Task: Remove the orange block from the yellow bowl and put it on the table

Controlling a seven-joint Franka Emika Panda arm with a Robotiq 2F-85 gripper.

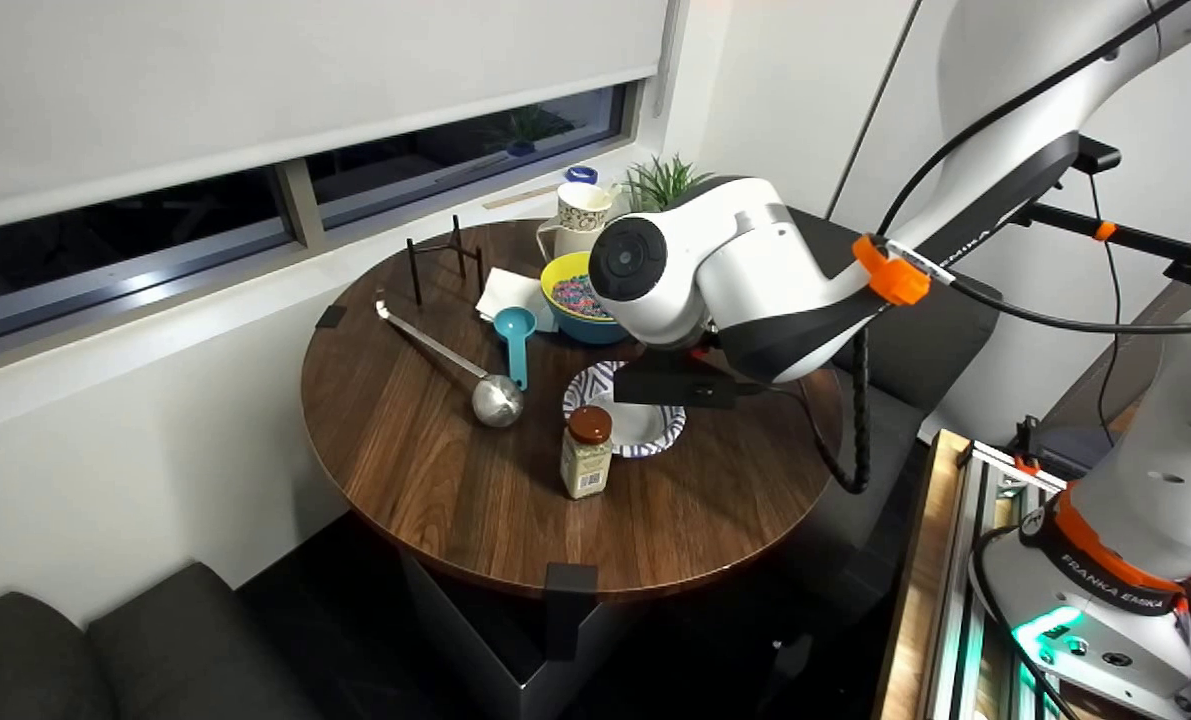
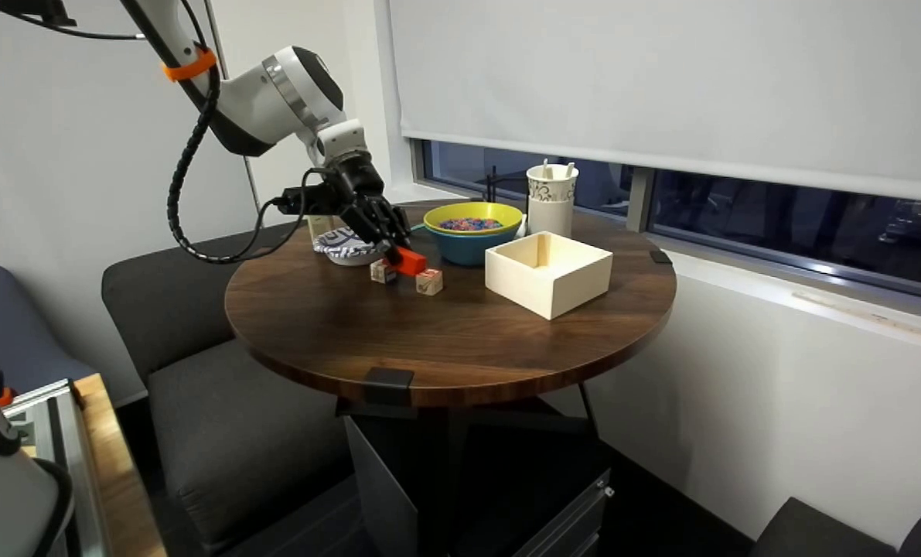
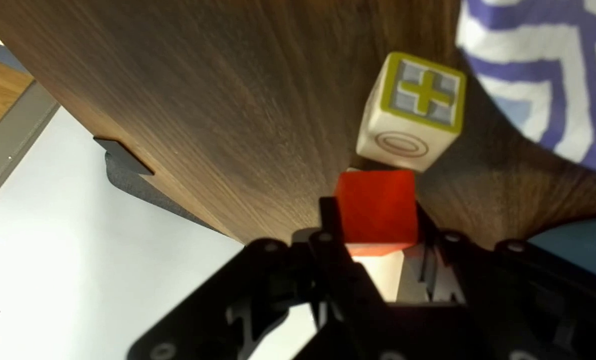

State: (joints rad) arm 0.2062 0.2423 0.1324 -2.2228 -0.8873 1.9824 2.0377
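Toward the back L of the table (image 2: 329,333) in an exterior view sits a patterned bowl (image 2: 344,246), then a toy cube (image 2: 383,271), then the gripper (image 2: 398,250) — jaws pinching the orange block (image 2: 412,262) near that cube, can't tell if touching. Next R: 2nd cube (image 2: 429,282), then the yellow bowl (image 2: 445,212) stacked in a blue bowl (image 2: 462,251), block outside it — then a cup (image 2: 550,216) behind a wooden box (image 2: 518,282).
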